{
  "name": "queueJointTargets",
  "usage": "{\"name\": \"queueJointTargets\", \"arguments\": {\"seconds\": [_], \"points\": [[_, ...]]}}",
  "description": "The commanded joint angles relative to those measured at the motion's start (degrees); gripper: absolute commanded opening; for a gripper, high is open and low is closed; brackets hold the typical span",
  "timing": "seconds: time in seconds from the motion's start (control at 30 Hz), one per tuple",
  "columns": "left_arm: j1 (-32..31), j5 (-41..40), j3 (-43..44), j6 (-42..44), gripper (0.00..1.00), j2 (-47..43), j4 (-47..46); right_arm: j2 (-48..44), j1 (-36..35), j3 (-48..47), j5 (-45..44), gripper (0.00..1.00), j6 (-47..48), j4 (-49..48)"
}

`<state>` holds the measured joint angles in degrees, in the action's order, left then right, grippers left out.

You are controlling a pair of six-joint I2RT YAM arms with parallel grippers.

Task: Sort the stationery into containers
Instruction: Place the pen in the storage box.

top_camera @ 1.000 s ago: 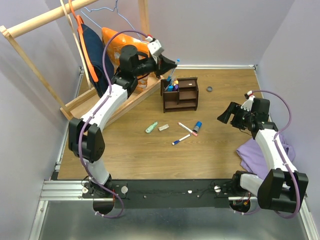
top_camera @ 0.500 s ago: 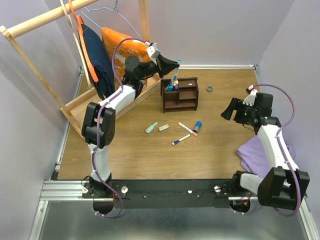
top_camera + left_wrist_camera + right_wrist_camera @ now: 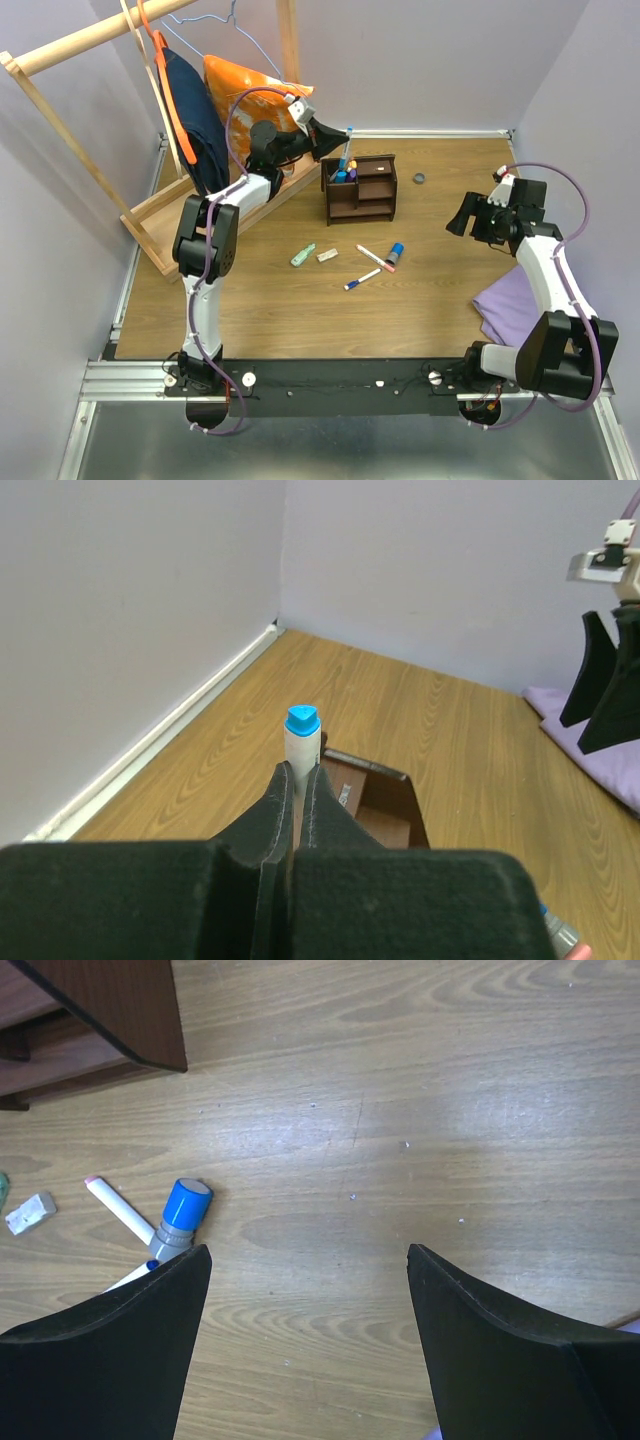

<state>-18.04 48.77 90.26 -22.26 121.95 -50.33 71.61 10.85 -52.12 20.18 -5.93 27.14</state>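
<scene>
My left gripper (image 3: 333, 134) is shut on a white pen with a blue cap (image 3: 346, 150), held over the left rear compartment of the dark brown organizer (image 3: 362, 188). In the left wrist view the pen (image 3: 301, 735) sticks out between the closed fingers (image 3: 297, 775), above the organizer (image 3: 385, 805). Several pens stand in that compartment. On the floor lie a green eraser (image 3: 303, 255), a beige piece (image 3: 327, 255), a white pen (image 3: 375, 258), a blue-capped marker (image 3: 394, 252) and a blue-tipped pen (image 3: 362, 279). My right gripper (image 3: 462, 215) is open and empty, right of the marker (image 3: 182, 1210).
A pale wooden clothes rack (image 3: 80, 40) with orange and navy items stands at the back left, close behind my left arm. A purple cloth (image 3: 520, 300) lies at the right edge. A small dark ring (image 3: 419, 179) sits right of the organizer. Walls close the back and both sides.
My left arm has moved lower while its gripper stays over the organizer with the pen. My right gripper has moved slightly toward the back.
</scene>
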Motion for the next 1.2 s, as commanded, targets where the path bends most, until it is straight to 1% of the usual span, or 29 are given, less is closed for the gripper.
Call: {"name": "queueJointTargets", "arguments": {"seconds": [0.0,0.27,0.4,0.73,0.77,0.9,1.03,1.17], "points": [[1.08,0.71,0.36,1.69,0.00,2.50,-1.97,1.86,0.40,-1.67,-1.29,0.87,1.28,0.46],[1.78,1.67,-1.84,4.59,0.00,3.47,0.58,3.44,0.40,-1.14,-1.20,0.87,1.10,-0.50],[1.78,2.29,-4.29,4.86,0.00,3.73,0.58,3.80,0.40,-1.32,-1.20,0.87,1.10,-0.77],[1.69,3.26,-6.50,5.82,0.01,3.82,2.94,4.32,0.31,-1.58,-0.85,0.87,0.92,-1.12],[1.61,3.17,-6.67,6.09,0.02,3.65,3.39,4.24,0.31,-1.58,-0.85,0.87,0.75,-1.12],[1.61,2.38,-6.85,9.06,0.21,2.16,8.04,3.62,0.31,-0.97,-0.59,0.87,0.66,-1.38],[1.69,1.68,-7.38,10.48,0.24,-0.48,9.98,2.92,0.40,-0.79,-0.41,0.87,0.48,-1.47],[1.61,1.32,-6.41,10.05,0.26,-4.26,10.25,1.95,0.31,-0.18,0.20,0.87,-0.13,-1.82]]}}
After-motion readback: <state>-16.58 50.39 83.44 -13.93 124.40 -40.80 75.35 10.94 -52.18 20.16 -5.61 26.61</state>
